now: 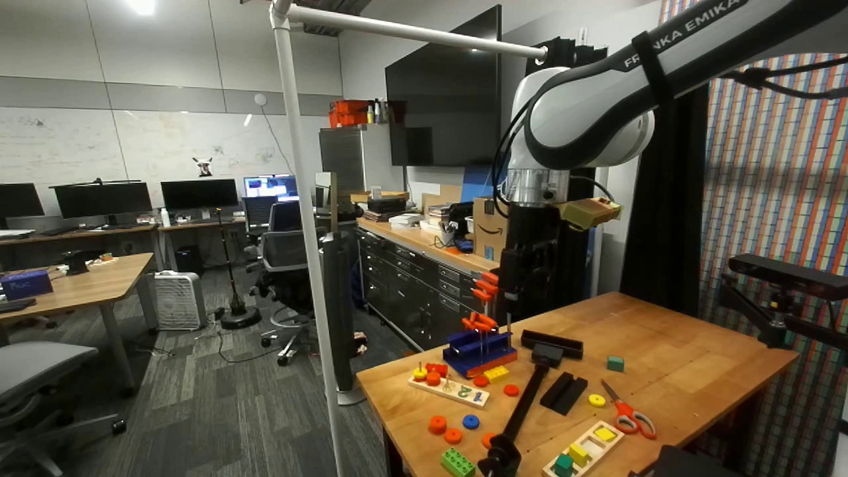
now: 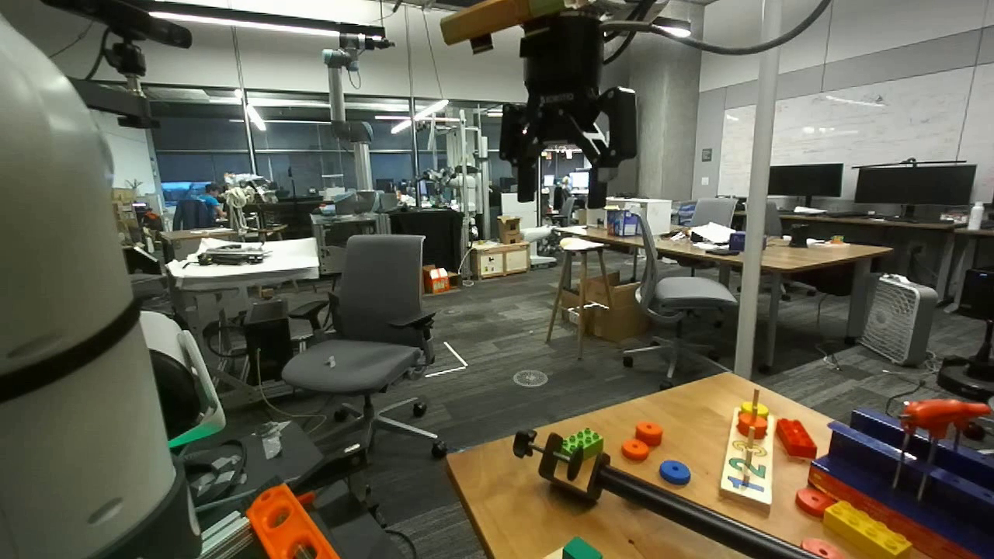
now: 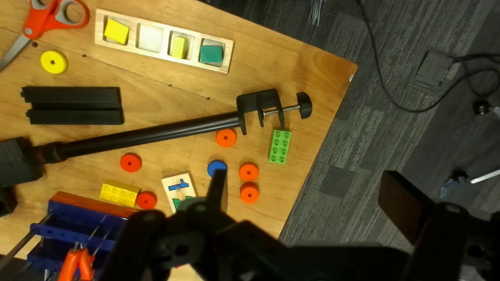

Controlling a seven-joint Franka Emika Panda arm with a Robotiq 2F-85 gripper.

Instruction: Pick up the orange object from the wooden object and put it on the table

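Note:
A wooden peg board with numbers stands on the light-brown table [image 1: 689,338]; the board shows in both exterior views [image 1: 464,392] [image 2: 747,480]. An orange ring [image 1: 432,378] [image 2: 752,425] sits on one of its pegs, with a yellow ring [image 1: 419,373] [image 2: 754,407] at that end too. In the wrist view only the near end of the board [image 3: 177,187] shows; the orange ring on it is hidden behind my gripper. My gripper [image 2: 561,190] [image 3: 302,183] is open and empty, high above the table, its fingers wide apart over the table edge and floor.
Loose orange rings [image 3: 249,171], a blue ring [image 3: 216,167] and a green brick [image 3: 280,146] lie near the board. A black clamp pole [image 3: 156,134] crosses the table. A blue tool rack [image 1: 480,354] with upright orange-handled tools stands beside the board. Scissors [image 1: 626,414] lie farther off.

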